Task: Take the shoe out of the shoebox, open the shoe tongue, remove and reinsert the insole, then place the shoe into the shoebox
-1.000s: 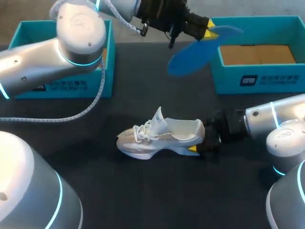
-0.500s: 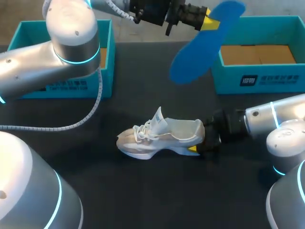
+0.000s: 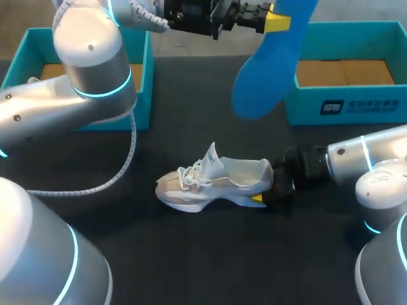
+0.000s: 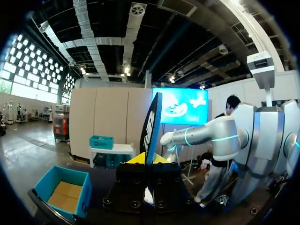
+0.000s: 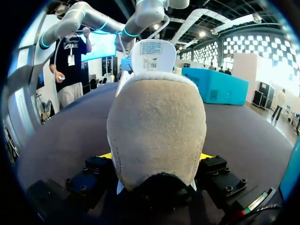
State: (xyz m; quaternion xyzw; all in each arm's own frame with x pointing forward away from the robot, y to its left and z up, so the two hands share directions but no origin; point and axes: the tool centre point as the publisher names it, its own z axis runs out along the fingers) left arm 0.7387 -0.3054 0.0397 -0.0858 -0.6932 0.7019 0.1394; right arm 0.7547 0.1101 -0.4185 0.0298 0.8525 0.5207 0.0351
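Pinching the insole (image 3: pixel 264 82), the left gripper (image 3: pixel 280 22) hangs at twelve o'clock over the tabletop (image 3: pixel 191 254). The right gripper (image 3: pixel 264 194) clamps the shoe (image 3: pixel 216 181) by its heel from three o'clock.

Robotics lab: silver, cyan-ringed left arm (image 3: pixel 89 70) and right arm (image 3: pixel 365 159) at a black worktable (image 3: pixel 191 254).
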